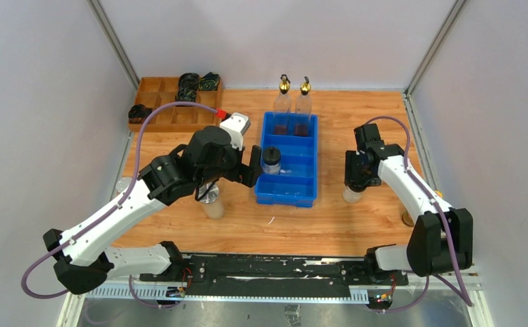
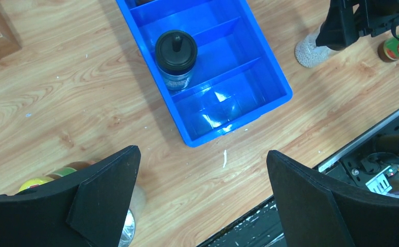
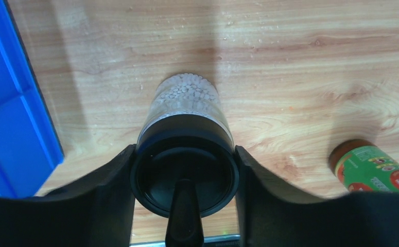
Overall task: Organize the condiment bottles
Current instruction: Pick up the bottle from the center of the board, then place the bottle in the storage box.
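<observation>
My right gripper is shut on a black-capped jar of white grains, which is upright on the table right of the blue tray; it also shows in the top view. My left gripper is open and empty, above the table at the tray's near left corner. A second black-capped jar stands in the tray's middle compartment. Two gold-spouted bottles sit in its far compartment. A silver-lidded shaker stands under my left arm.
A green-labelled bottle stands right of the held jar. A yellow-capped bottle is by my left finger. Another clear container stands at the left table edge. A wooden organizer with black cable coils sits back left.
</observation>
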`<state>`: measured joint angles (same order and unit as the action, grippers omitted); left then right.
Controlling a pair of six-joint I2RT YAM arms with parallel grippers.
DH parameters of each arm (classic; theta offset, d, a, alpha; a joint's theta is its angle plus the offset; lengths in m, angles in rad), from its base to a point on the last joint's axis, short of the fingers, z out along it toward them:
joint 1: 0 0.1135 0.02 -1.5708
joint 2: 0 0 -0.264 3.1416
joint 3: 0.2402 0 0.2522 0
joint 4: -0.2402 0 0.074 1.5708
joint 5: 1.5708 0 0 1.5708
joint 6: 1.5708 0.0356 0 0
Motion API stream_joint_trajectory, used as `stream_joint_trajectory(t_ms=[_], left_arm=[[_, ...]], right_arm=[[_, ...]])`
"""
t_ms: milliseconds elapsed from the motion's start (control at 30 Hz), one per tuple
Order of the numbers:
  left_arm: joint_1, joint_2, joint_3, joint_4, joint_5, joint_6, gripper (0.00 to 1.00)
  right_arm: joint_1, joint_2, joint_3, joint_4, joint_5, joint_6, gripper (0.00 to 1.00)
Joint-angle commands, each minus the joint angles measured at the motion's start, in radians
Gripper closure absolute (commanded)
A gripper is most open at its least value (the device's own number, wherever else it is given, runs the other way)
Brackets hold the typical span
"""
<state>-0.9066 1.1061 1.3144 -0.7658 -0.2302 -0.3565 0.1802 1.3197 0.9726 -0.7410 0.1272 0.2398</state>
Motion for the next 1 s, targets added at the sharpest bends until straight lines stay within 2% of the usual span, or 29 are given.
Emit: stream_joint_trajectory(t_ms=[0,33,167,433,533,700,800,967], left_arm=[[-0.001,0.005,0.015,-0.008,-0.013,-0.013,0.00],[-0.002,0.005,0.012,-0.008,-0.014,-0.012,0.00],[-0.002,0.013,0.006,-0.006,-0.019,-0.012,0.00],[-0.002,0.036,0.004,-0.007,-0.043,-0.010,0.00],[-0.002,0.046,0.009,-0.006,-0.048,-0.011,0.00],[-0.002,0.050,0.009,-0.006,-0.061,-0.018,0.00],[-0.001,0.051,0.010,-0.007,-0.060,-0.014,0.00],[-0.001,0.051,0.009,-0.015,-0.060,-0.009,0.00]], right_arm=[[-0.001,0.028,-0.021,0.030,0.016,-0.001,0.70],[-0.001,0.021,-0.017,0.029,0.010,-0.004,0.74],[0.004,-0.025,0.055,-0.019,-0.031,-0.023,0.80],[0.056,-0.064,0.339,-0.157,-0.109,-0.054,0.80],[0.131,-0.026,0.421,-0.177,-0.154,-0.053,0.80],[0.302,0.070,0.501,-0.159,-0.111,-0.054,0.81],[0.373,0.124,0.518,-0.139,-0.080,-0.049,0.81],[0.421,0.174,0.472,-0.049,-0.080,-0.039,0.82]])
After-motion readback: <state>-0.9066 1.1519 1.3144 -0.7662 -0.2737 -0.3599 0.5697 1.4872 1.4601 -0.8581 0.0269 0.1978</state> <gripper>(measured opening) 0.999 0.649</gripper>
